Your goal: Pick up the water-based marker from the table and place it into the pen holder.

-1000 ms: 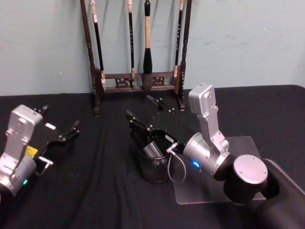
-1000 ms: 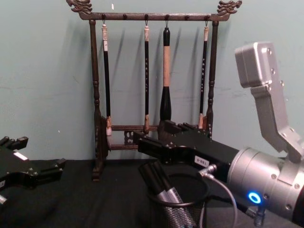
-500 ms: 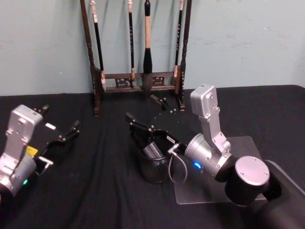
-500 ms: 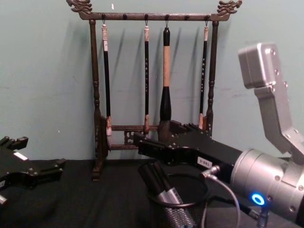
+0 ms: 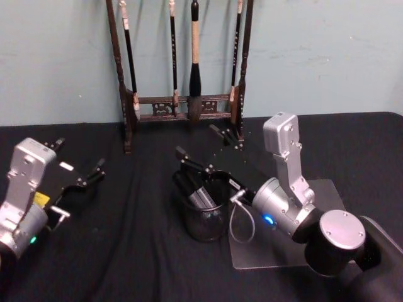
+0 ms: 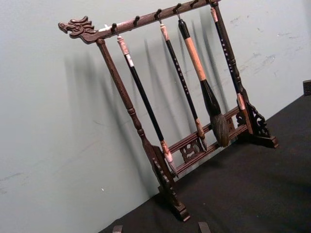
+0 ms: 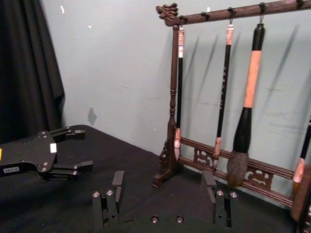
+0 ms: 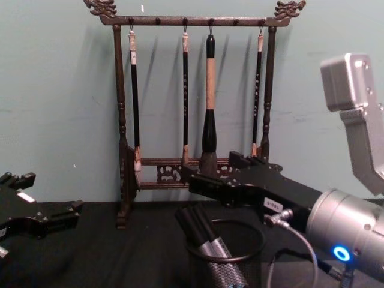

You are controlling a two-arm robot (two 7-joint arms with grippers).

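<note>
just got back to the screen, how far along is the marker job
Nearly finished. The marker already leans inside the pen holder. The right gripper hangs open and empty just behind the holder; only pulling that arm clear seems left. The left gripper sits open at the table's left.

Even, fairly dim indoor light. Brush rack (image 6: 165,121) throws soft double shadows on the pale wall (image 6: 48,145), slanting toward upper left in the left wrist frame. Black tabletop (image 5: 126,251) swallows detail, bare cloth in head frame nearly featureless. Small blue lamp glows on the right arm (image 8: 342,252). Slight softness throughout; no glare.
</note>
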